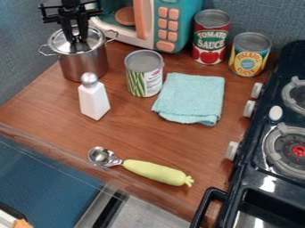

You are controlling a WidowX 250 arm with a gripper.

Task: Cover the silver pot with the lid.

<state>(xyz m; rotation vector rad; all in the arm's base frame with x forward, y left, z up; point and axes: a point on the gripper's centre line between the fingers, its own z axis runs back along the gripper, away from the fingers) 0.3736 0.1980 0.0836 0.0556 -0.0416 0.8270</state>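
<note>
Near the counter's [53, 91] far-left corner, I'm judging the lid [93, 39] slick, best pinched centrally, my pincer's [77, 43] gape and hold unclear.

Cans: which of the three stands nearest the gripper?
The green-striped can, between the pot and the cloth; the red can and the yellow can stand farther from the gripper.
</note>
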